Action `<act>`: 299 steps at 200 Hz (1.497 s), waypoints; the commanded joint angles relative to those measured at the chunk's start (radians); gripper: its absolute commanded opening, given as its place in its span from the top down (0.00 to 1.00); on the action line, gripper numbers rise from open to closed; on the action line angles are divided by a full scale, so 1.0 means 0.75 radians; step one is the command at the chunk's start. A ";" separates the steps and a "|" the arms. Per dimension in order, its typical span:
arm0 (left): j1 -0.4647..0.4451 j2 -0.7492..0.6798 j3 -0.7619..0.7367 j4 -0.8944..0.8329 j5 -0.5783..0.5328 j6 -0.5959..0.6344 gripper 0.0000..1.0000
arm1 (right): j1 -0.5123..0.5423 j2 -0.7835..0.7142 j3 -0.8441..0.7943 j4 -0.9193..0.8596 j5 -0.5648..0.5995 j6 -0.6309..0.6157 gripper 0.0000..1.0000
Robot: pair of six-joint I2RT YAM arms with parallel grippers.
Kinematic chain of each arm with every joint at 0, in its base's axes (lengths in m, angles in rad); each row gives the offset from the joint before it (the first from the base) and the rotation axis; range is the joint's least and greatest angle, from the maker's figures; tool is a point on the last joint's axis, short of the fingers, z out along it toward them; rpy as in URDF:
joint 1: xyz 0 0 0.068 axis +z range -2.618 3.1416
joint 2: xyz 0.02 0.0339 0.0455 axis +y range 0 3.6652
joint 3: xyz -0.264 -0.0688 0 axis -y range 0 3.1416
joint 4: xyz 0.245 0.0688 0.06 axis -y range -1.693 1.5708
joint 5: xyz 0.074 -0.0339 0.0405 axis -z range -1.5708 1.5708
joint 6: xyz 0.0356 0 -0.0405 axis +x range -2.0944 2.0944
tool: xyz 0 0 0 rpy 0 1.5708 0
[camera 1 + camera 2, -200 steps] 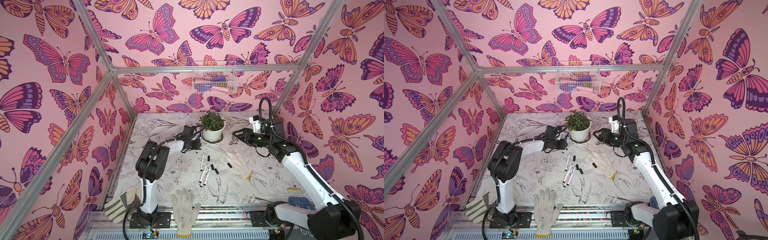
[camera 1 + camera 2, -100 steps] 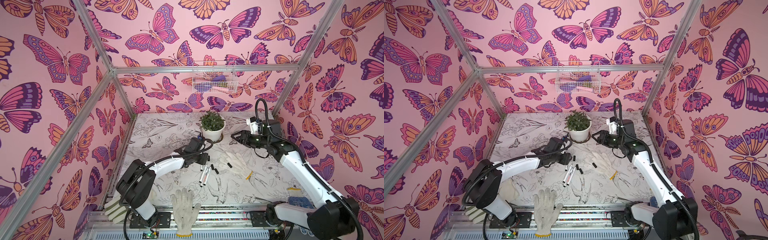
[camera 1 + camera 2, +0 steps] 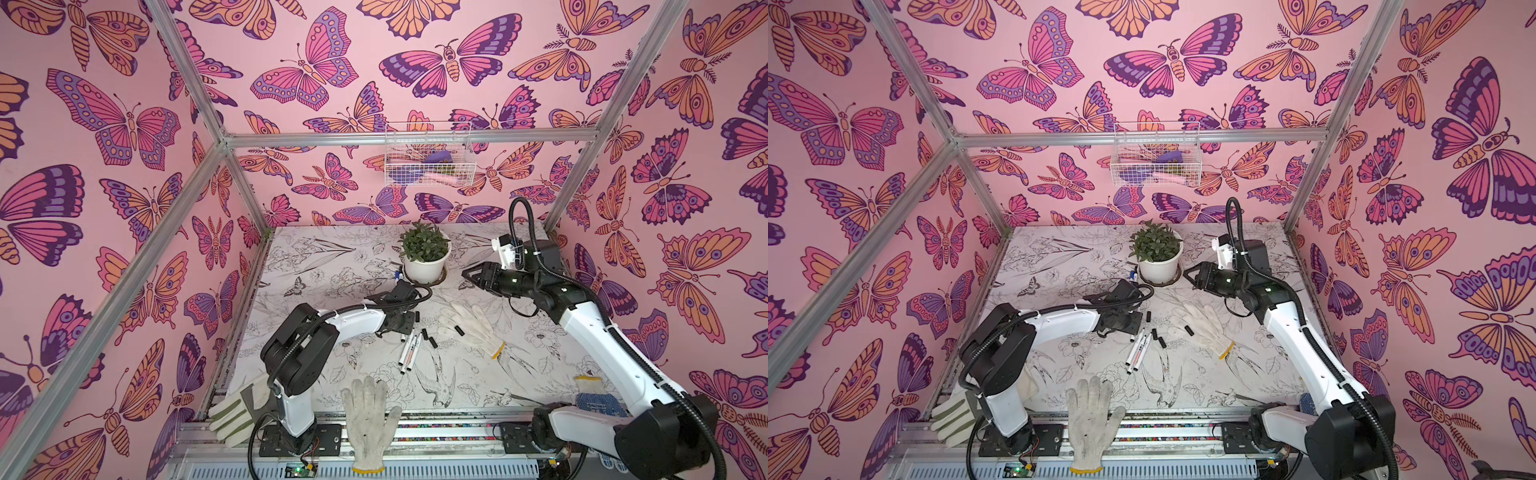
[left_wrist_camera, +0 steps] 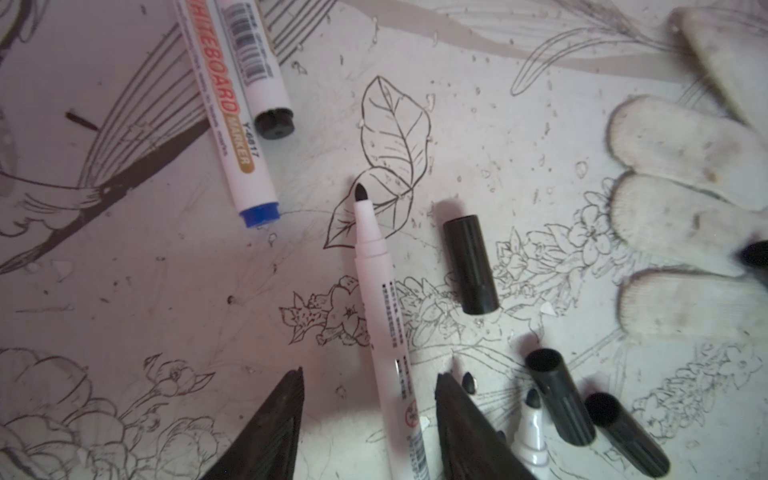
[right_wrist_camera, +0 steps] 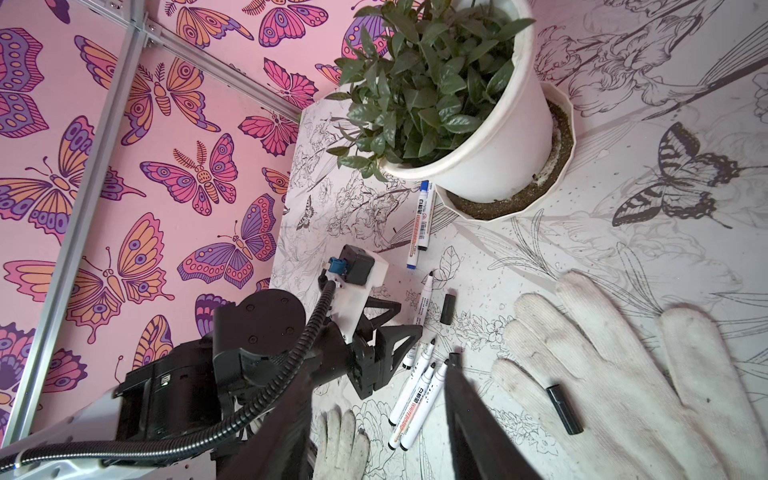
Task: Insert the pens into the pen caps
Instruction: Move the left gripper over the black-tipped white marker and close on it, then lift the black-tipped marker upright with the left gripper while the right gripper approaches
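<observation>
1. An uncapped pen (image 4: pixel 386 324), black nib exposed, is recorded lying flat on the bench (image 3: pixel 519 374). It belongs to the group of pens (image 3: pixel 411 347) just below the middle of the frame in both top views.
2. The left gripper (image 4: pixel 370 374) is positioned directly over it. The jaws are parted, and the barrel lies between them with bench visible on either side, so nothing is gripped.
3. A black cap (image 4: pixel 471 266) is noted just beside the nib end, not touching it. Two further caps (image 4: pixel 559 397) and a second bare pen (image 4: pixel 533 428) lie close to the outer side of one jaw.
4. The step in hand is judged to be the pickup of the uncapped pen. A straight descent is advised, with closure on the mid-barrel so that the nib end is left well clear for capping. The neighbouring pen and caps should not be swept or pinched.
5. The right gripper (image 3: pixel 473 277) is held above the bench right of centre, near the plant pot (image 3: pixel 426 266). Its jaws are parted and empty. It is judged free to collect a cap, whose open end should be lined up along the pen's axis before pressing.
6. A white glove (image 3: pixel 473 328) lies right of the pens, with one more cap (image 3: pixel 459 330) resting on it.
</observation>
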 commanded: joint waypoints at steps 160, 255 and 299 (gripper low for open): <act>0.039 -0.206 0.014 -0.029 0.210 0.019 1.00 | 0.107 0.062 -0.051 0.021 -0.008 -0.048 0.46; 0.007 -0.431 -0.165 0.554 0.497 0.001 1.00 | 0.232 0.117 -0.057 0.142 -0.069 -0.030 0.47; -0.044 -0.438 -0.162 0.593 0.592 0.113 1.00 | 0.261 0.169 -0.030 0.129 -0.046 -0.038 0.48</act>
